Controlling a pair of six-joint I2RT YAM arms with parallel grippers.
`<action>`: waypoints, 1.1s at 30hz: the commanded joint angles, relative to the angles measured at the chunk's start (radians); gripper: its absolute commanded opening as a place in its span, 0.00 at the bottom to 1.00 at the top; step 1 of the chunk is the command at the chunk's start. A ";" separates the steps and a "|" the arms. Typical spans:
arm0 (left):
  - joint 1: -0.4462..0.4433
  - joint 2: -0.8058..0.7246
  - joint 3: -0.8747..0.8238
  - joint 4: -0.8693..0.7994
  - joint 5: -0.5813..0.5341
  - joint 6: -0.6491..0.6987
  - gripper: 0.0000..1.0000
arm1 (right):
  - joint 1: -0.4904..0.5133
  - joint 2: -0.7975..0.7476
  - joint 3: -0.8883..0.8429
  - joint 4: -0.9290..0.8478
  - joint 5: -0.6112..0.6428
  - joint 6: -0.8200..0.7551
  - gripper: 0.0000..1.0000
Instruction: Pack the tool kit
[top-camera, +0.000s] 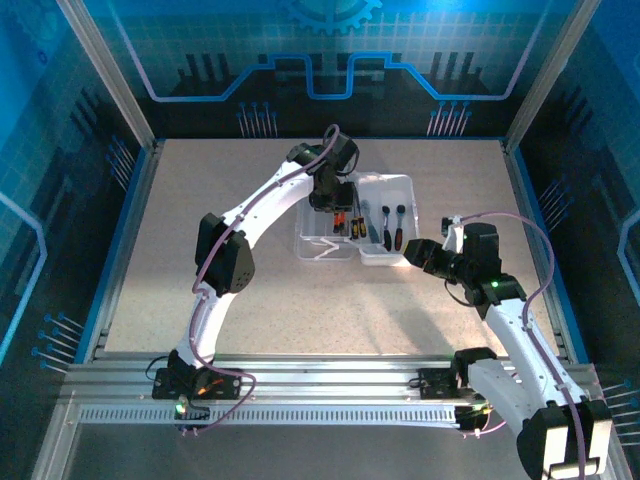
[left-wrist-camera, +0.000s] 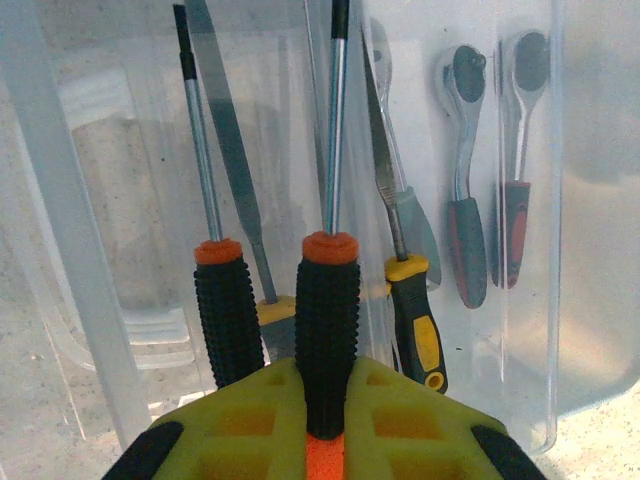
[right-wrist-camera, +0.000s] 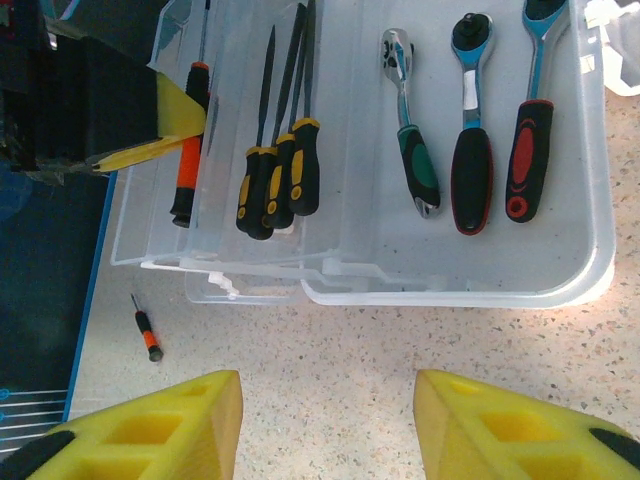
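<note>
The clear plastic case (top-camera: 380, 252) lies open at mid-table. My left gripper (left-wrist-camera: 325, 378) hangs over its left half, shut on a black ribbed screwdriver with an orange collar (left-wrist-camera: 328, 300), shaft pointing away. A matching screwdriver (left-wrist-camera: 226, 320) lies just left of it, and yellow-and-black handled tools (left-wrist-camera: 417, 318) lie to the right. Three ratchet wrenches (right-wrist-camera: 470, 150) rest in the case's right half. My right gripper (right-wrist-camera: 328, 420) is open over bare table just short of the case's near rim (right-wrist-camera: 450, 292), holding nothing.
A tiny black-and-orange screwdriver (right-wrist-camera: 146, 330) lies loose on the table left of the case's near corner. The left arm's yellow finger (right-wrist-camera: 175, 108) shows above the case in the right wrist view. A blue frame edges the table (top-camera: 233, 318).
</note>
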 joint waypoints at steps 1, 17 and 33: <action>-0.008 -0.002 -0.002 -0.013 -0.006 -0.041 0.12 | -0.022 -0.008 0.000 -0.017 -0.018 -0.012 0.50; -0.012 0.005 0.012 -0.003 0.052 -0.061 0.25 | -0.034 -0.019 -0.002 -0.024 -0.024 -0.011 0.51; -0.014 -0.153 0.028 -0.011 -0.015 0.004 0.33 | -0.032 -0.035 0.023 -0.021 -0.053 0.022 0.51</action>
